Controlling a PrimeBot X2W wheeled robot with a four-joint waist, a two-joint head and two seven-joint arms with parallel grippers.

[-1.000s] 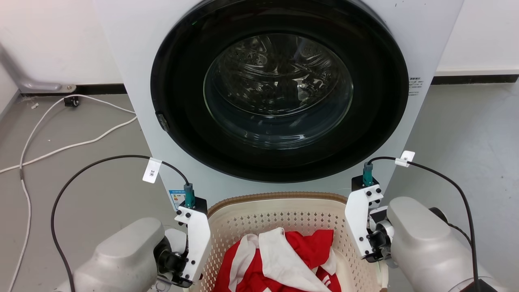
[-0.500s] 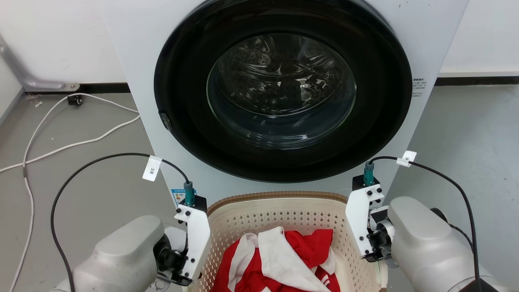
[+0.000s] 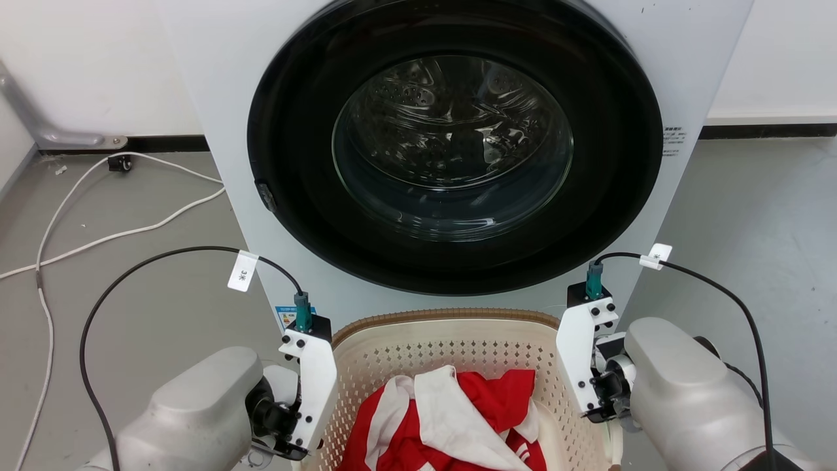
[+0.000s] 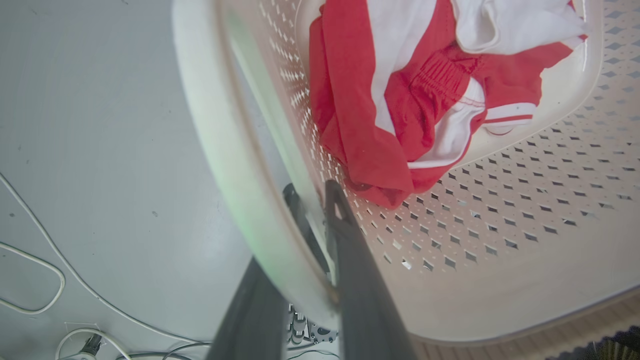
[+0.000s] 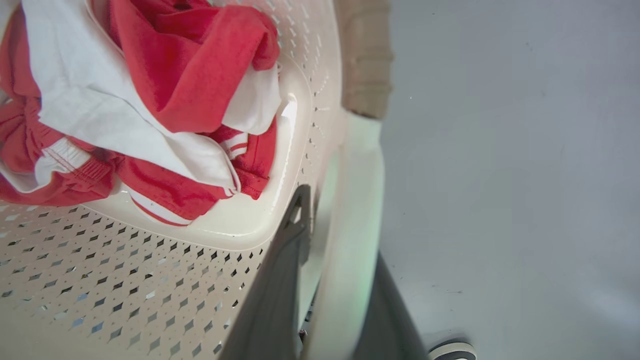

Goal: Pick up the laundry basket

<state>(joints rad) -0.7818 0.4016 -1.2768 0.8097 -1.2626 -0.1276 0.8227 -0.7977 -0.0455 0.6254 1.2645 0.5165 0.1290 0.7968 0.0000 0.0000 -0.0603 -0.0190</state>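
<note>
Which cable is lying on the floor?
The white cable, trailing over the floor left of the washing machine; the black cables arc up to the arms.

Left cable tag [image 3: 242, 271]: "3" plus unclear mark. Washer sticker [image 3: 673, 140] (print too small) unreadable.

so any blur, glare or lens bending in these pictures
Head view: sharp, evenly lit, reflections on the white washing machine's round glass door. Left wrist view: the left hand and the white side handle are out of focus, the handle tinged green; the cream perforated plastic laundry basket bows from the wide lens. Right wrist view: same near blur and green tinge at the right hand.
</note>
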